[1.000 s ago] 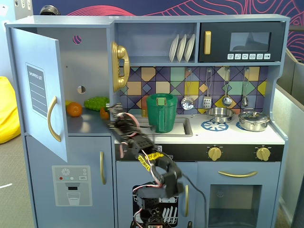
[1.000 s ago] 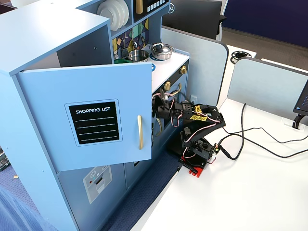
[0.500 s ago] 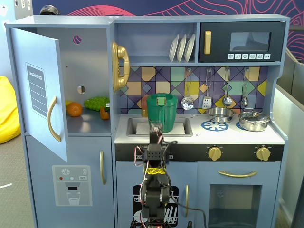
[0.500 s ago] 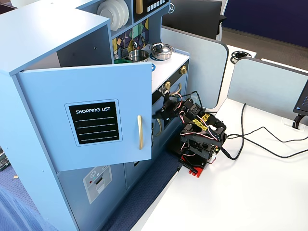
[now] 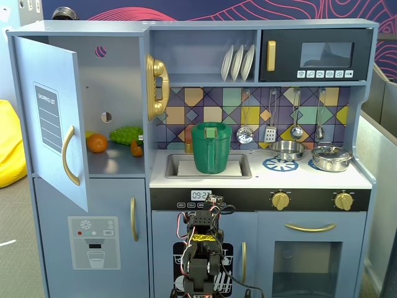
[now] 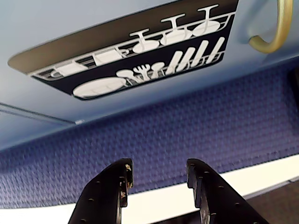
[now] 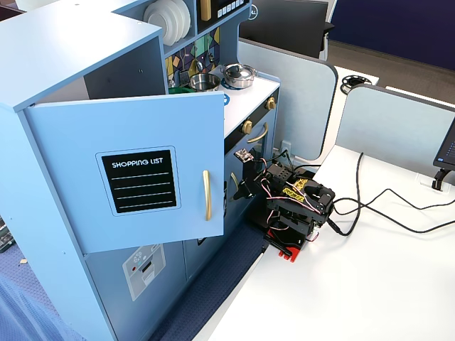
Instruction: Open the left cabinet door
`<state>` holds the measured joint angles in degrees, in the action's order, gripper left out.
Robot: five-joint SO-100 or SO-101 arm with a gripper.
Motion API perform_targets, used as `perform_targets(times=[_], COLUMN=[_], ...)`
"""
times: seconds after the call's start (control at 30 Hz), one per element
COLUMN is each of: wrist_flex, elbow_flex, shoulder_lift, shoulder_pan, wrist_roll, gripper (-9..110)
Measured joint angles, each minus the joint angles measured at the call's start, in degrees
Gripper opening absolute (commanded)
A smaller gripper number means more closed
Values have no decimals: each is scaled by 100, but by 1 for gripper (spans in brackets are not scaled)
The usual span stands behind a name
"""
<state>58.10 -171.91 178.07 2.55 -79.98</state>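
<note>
The left cabinet door (image 7: pixel 135 177) stands swung wide open on the toy kitchen, hinged at its far left edge, so that in a fixed view its face with the black "SHOPPING LIST" board (image 7: pixel 138 180) and the vertical gold bar handle (image 7: pixel 206 195) turns outward toward the camera. In the front-on fixed view the same door (image 5: pixel 51 118) shows edge-on and angled, and the compartment behind it is exposed, with an orange (image 5: pixel 97 143) and a green bumpy fruit (image 5: pixel 126 134) lying on its shelf.

The arm (image 7: pixel 288 206) sits folded low on the white worktop (image 7: pixel 370 284), well apart from the open door, in front of the lower panel with the dish-rack picture (image 6: pixel 135 46). In the wrist view the tool (image 6: pixel 159 179) points at that panel and at the blue textured mat (image 6: pixel 154 140) below it; its two black fingers (image 6: pixel 114 186) stand parted with clear space between them (nothing is held). A curved gold handle (image 6: pixel 273 32) shows at the upper right of the wrist view.

A green jug (image 5: pixel 211 147) stands in the sink.
</note>
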Motion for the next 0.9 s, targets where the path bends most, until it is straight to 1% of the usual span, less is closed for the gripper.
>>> perform_targets(times=[0.07, 0.3, 0.47, 0.63, 0.9], wrist_flex=[132, 1151, 1758, 1898, 1916], elbow_flex=[-9, -9, -9, 35, 35], shoulder_lift=[26, 352, 378, 439, 448], shoulder_pan=[-44, -18, 44, 132, 141], wrist_roll=[0, -105, -501, -800, -800], gripper=[4, 1, 0, 0, 0])
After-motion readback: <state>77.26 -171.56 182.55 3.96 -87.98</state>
